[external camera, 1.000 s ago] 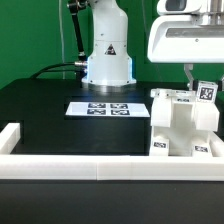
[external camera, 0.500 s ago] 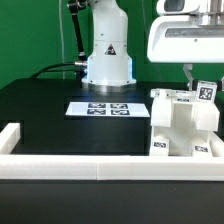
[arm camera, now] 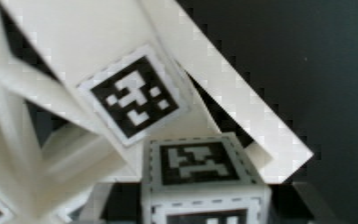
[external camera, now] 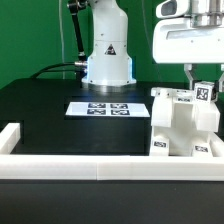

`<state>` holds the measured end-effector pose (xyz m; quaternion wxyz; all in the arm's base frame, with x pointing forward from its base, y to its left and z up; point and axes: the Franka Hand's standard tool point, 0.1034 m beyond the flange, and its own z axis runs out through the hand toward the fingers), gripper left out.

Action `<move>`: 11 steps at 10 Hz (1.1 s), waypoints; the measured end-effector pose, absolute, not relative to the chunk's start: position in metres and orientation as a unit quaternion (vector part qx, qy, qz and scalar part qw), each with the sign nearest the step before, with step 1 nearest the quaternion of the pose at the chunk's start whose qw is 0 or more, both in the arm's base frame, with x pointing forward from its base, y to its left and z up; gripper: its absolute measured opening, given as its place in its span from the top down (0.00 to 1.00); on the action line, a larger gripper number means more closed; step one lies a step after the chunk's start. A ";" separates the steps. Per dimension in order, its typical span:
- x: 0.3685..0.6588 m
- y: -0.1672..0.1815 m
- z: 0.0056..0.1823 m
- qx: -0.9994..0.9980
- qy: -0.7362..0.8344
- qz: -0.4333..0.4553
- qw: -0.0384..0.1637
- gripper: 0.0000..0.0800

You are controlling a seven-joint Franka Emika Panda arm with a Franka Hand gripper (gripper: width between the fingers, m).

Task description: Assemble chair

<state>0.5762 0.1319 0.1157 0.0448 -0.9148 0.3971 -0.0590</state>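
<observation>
Fig.: chunky white plastic chair, tagged, partly built, on black tabletop at exterior view's right, against white border wall. My hand sits over its top rear piece; grip state can't tell. I'd go slow, keep vertical, avoid side load.

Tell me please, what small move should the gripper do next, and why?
Probably a slow, short further turn at the same height. The gripper hangs over the small tagged piece at the top of the chair, which stands against the border wall.
</observation>
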 end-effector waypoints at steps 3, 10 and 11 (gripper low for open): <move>0.577 0.131 0.116 -0.852 0.517 -0.047 0.062 0.64; 0.577 0.129 0.117 -0.721 0.688 -0.022 0.083 0.64; 0.577 0.130 0.117 -0.723 0.685 -0.022 0.083 0.53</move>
